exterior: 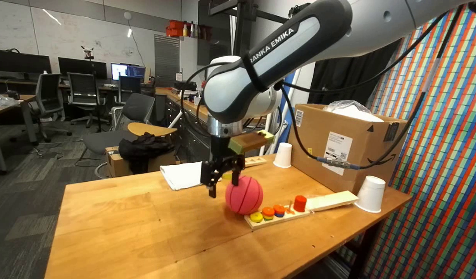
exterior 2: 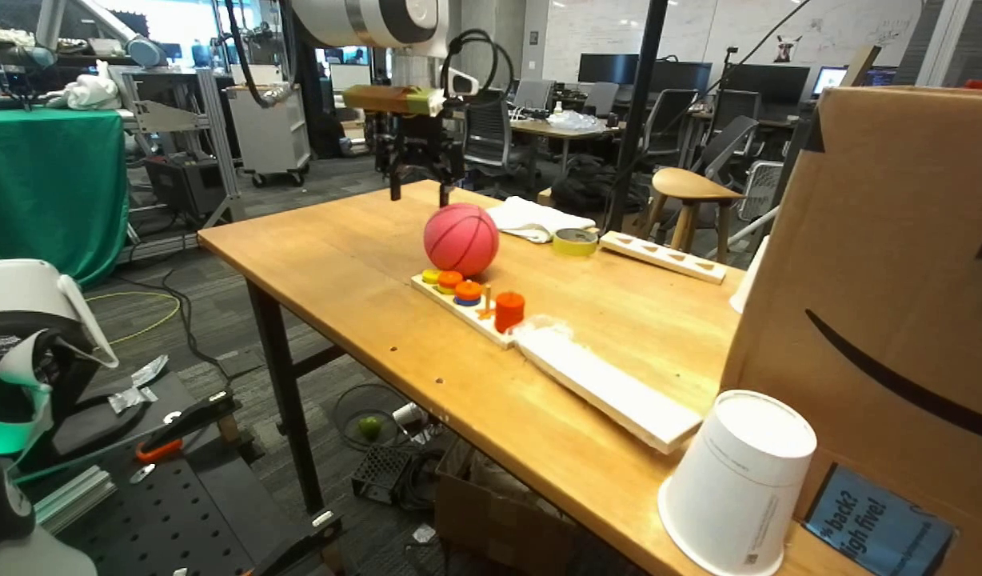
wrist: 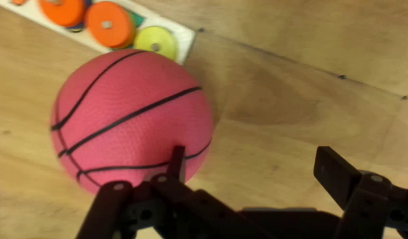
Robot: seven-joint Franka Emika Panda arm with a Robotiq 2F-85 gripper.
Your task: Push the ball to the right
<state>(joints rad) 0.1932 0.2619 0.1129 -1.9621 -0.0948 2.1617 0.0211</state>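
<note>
A pink-red ball [exterior: 244, 197] with black seam lines rests on the wooden table; it also shows in an exterior view [exterior 2: 461, 240] and in the wrist view [wrist: 131, 113]. My gripper [exterior: 224, 186] is open with nothing between its fingers. It points down above the table, beside and slightly over the ball; it also shows in an exterior view [exterior 2: 420, 194]. In the wrist view my gripper [wrist: 251, 149] has its left finger overlapping the ball's lower right edge, while its right finger is over bare table. I cannot tell whether the left finger touches the ball.
A wooden peg board [exterior: 278, 220] with coloured discs lies right against or close to the ball. A pale plank [exterior 2: 603, 384] extends from it. White cups [exterior 2: 739, 480], a cardboard box [exterior: 319, 135], a white cloth [exterior: 183, 175], a tape roll [exterior 2: 576, 242] and a slotted strip [exterior 2: 663, 258] are around.
</note>
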